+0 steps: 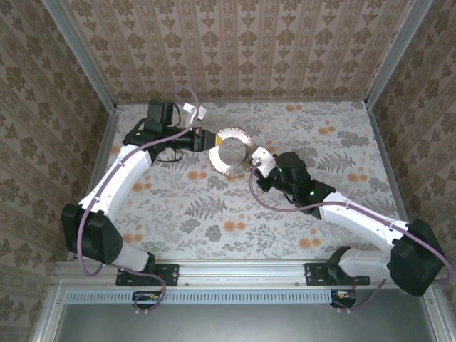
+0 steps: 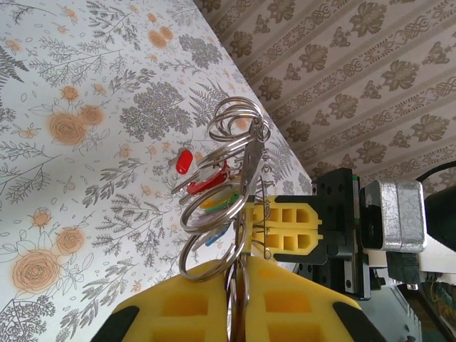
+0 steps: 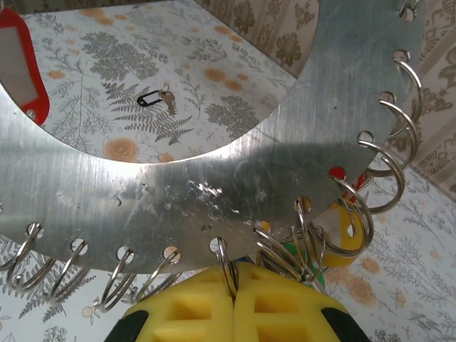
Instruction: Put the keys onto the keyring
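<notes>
Along the near edge of the counter [image 1: 214, 214] sit the two arm bases, and both arms reach away towards the middle of the flowered surface. Closest in the right wrist view, the right end effector [image 3: 234, 299] has its yellow pads pressed together, clamped on a thin wire loop at the lower rim of the keyring [image 3: 214, 171]. From overhead, the right end effector [image 1: 258, 158] meets the keyring [image 1: 229, 169] on its right side. The keyring is a flat, brushed metal band with a wide round opening and small holes along its outer rim, most of them carrying wire loops. A red tag [image 3: 21, 64] hangs at its upper left, and yellow and green plastic shows behind the loops lower right.

On the opposite side, the left end effector [image 1: 204, 140] grips the keyring's left rim. In the left wrist view the left end effector [image 2: 239, 299] is closed on the keyring [image 2: 251, 178], seen edge-on, with red tags [image 2: 206, 178] and a green one [image 2: 224, 203] among the loops.

Farther off, through the opening, one loose key [image 3: 165, 100] with a black loop lies on the counter.
</notes>
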